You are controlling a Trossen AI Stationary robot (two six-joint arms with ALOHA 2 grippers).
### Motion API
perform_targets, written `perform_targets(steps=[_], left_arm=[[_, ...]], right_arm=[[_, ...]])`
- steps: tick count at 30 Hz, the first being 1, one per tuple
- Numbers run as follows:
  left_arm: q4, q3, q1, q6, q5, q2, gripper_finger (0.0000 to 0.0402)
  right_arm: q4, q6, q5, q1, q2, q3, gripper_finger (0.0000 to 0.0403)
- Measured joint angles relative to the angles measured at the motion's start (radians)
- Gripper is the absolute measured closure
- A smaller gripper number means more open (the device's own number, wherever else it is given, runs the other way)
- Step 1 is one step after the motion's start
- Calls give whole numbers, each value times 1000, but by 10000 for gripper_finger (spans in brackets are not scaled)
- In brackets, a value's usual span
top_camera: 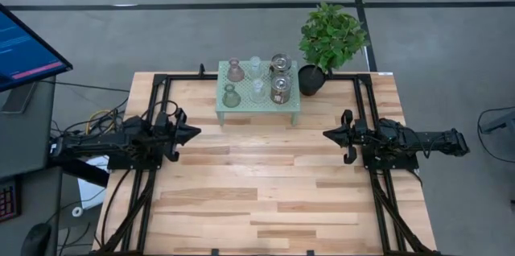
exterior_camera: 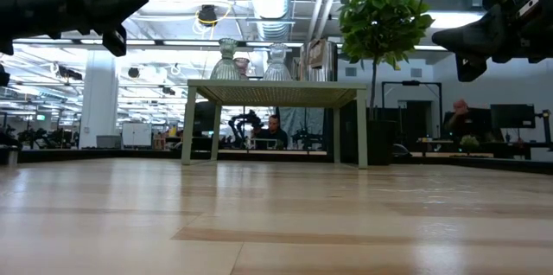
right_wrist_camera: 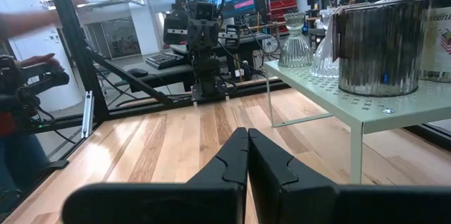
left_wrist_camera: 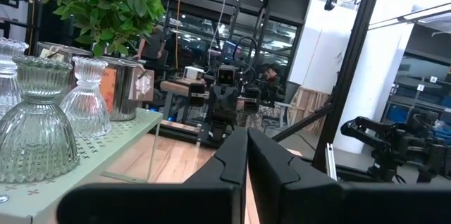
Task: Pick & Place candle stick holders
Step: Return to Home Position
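Glass holders (top_camera: 231, 95) on far-edge stand (top_camera: 245, 112), left gripper (top_camera: 195, 133), right gripper (top_camera: 328, 134) apart

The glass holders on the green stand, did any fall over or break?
No, nothing stands out. All six holders stand upright in two rows on the stand, and none looks cracked or tipped as far as I can see. The left gripper and right gripper hang shut and empty, away from it.
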Motion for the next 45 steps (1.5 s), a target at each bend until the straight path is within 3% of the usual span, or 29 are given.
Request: perform_targets(steps=[17, 33, 45], left_arm=[[0, 0, 0, 0, 0, 102, 390], [3, 0, 41, 0, 0, 5, 390], [4, 0, 49, 0, 0, 4, 390]], right_arm=[[0, 0, 0, 0, 0, 0, 403], [0, 0, 0, 0, 0, 0, 403], [0, 0, 0, 0, 0, 0, 403]])
